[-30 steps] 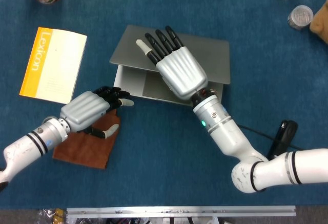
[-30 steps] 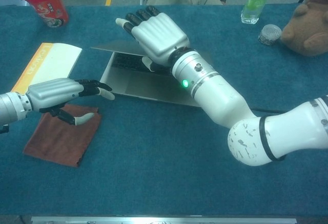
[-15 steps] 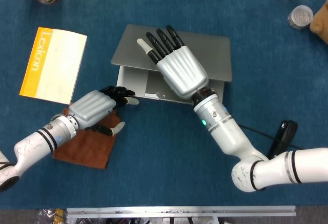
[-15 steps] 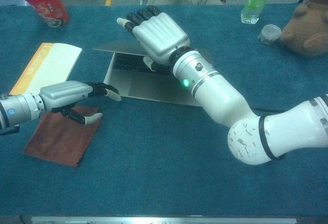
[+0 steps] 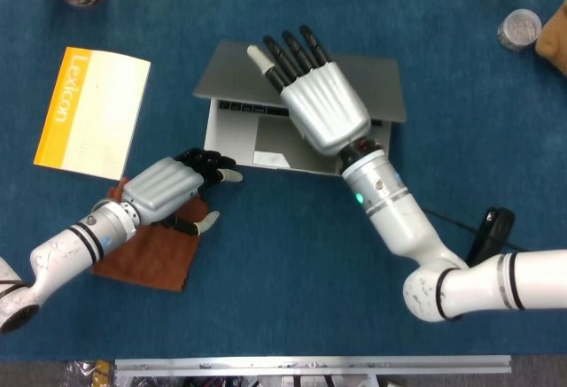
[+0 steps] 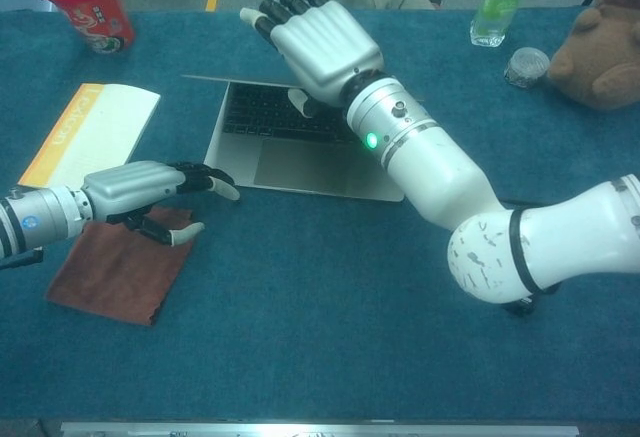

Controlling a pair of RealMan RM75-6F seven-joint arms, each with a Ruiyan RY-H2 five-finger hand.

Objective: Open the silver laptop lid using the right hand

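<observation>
Right hand [image 5: 323,104], fingers extended above lid, thumb under it [image 5: 221,77], has raised it further; keyboard [image 6: 275,112] exposed; opening nearly halfway.

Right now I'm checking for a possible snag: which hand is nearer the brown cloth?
Left. The left hand hangs over the brown cloth's upper edge; the right hand is away at the laptop lid.

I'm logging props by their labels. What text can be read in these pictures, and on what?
"Lexicon": on the orange spine of the book.
Red cup: print too blurred to read.
Bottle: label unreadable.
Laptop: key markings too small.
</observation>
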